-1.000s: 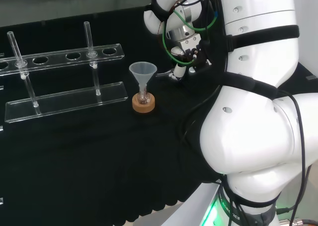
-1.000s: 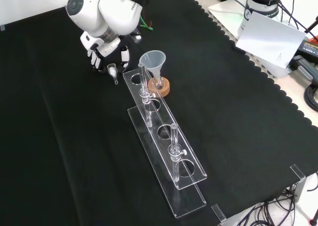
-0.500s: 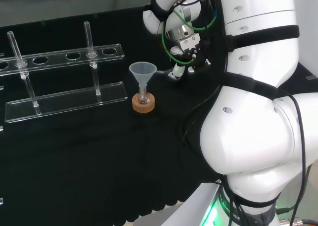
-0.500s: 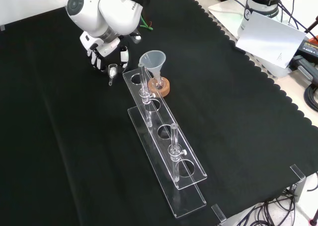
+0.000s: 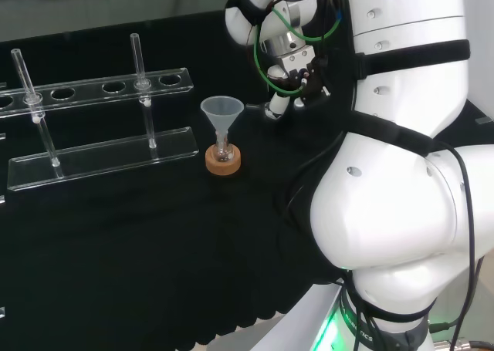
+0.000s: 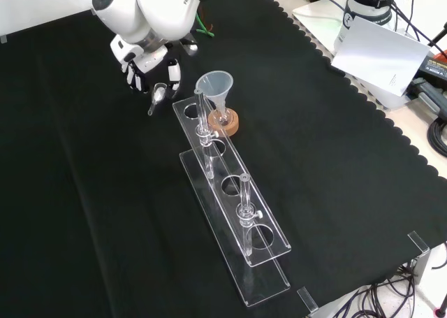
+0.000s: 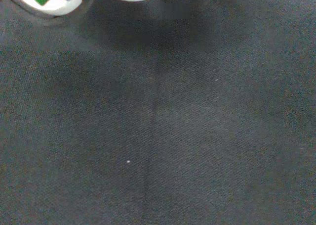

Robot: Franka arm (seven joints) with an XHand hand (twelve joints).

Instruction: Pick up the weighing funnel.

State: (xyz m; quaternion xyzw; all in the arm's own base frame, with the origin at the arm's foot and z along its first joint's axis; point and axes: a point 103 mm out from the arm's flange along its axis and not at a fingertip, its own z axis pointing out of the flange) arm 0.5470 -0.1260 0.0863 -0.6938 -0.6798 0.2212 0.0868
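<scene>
Clearly, front view, hand (image 6: 148, 68) curled round weighing funnel (image 6: 159, 91), stem slanting down, wrist view, black cloth (image 7: 158, 136).

The arm (image 5: 386, 235) rises at the right of the head view, its upper links folded forward and its wrist link turned downward. The hand (image 6: 149, 65) hangs below the wrist at the upper left of the front view, palm facing down. Its fingers (image 6: 172, 73) are curled downward and pinch the weighing funnel (image 6: 159, 91) at their tips.
</scene>
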